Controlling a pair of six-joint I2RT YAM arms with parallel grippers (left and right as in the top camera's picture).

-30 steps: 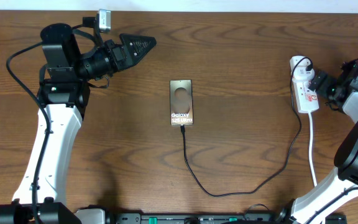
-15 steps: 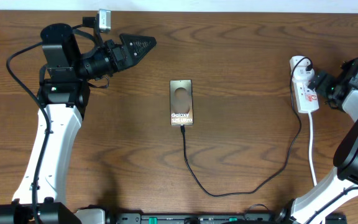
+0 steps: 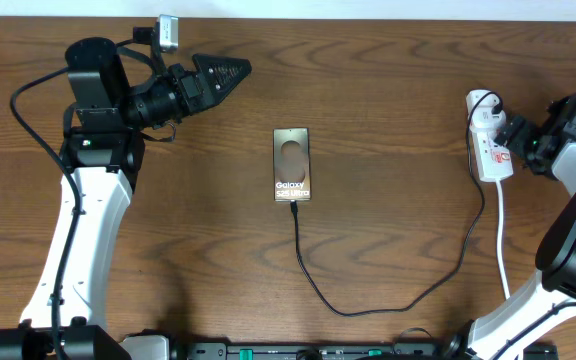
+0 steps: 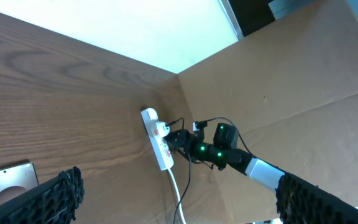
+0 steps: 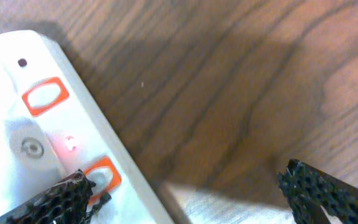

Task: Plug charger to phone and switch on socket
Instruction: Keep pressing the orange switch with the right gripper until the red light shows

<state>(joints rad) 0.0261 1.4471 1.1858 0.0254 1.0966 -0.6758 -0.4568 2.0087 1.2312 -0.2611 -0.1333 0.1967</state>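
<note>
With right gripper [image 5: 188, 186] wide open at the power strip [image 3: 490, 145], could knock it sideways and pull the charger cable [image 3: 298, 235] out of the phone [image 3: 293, 165].

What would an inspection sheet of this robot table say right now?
Surface: wooden table, brown grain.
Job's things: phone flat mid-table; charger tip meets its bottom edge; socket at the right, a small red light showing.
Clutter: nothing seen.
Grippers: left gripper open, apart from everything; right gripper open, at the socket's edge.
Cables: charger loops across to the socket; white cord runs toward the front.
Surroundings: brown cardboard-like panel beside the table.
</note>
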